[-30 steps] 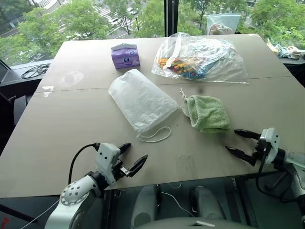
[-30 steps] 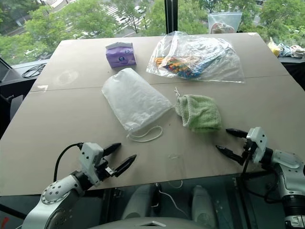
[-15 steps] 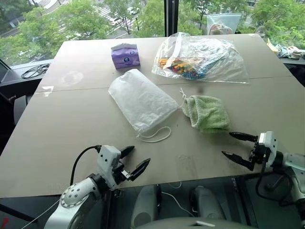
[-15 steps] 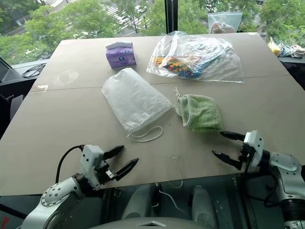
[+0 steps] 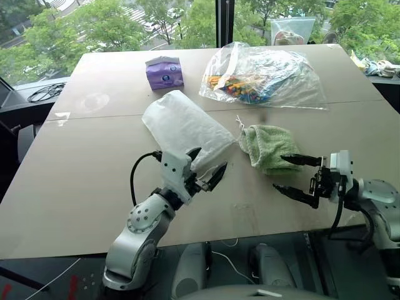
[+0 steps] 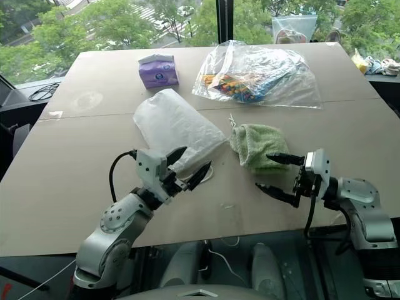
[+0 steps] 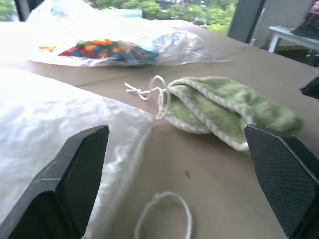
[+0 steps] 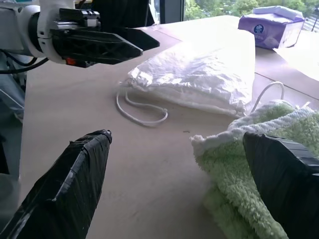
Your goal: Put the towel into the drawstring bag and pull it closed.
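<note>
Reaching in over the near edge of the tan table [image 5: 75,175], both arms hover with nothing held, each black two-fingered pincer spread wide. The left gripper [image 5: 206,167] sits at the mouth of the white translucent drawstring bag [image 5: 184,128], over the loop of white cord [image 8: 141,108] that trails from the opening at about 6 o'clock of the pouch. The right gripper [image 5: 292,175] hangs at the near edge of the small light green terry towel [image 5: 270,147], which lies crumpled just beside the bag at its 3 o'clock, apart from it.

To my eye the step in hand is the first pick. The right fingers look best placed to straddle a raised fold of the towel and pinch deep, since loose terry slips. The left should catch only the upper layer of the bag's mouth, not the cord, so the opening lifts and gapes.

Farther back, at 12 o'clock, lie a clear plastic bag of colourful items [image 5: 265,75] and a small purple packet [image 5: 164,72], both well out of the way.
</note>
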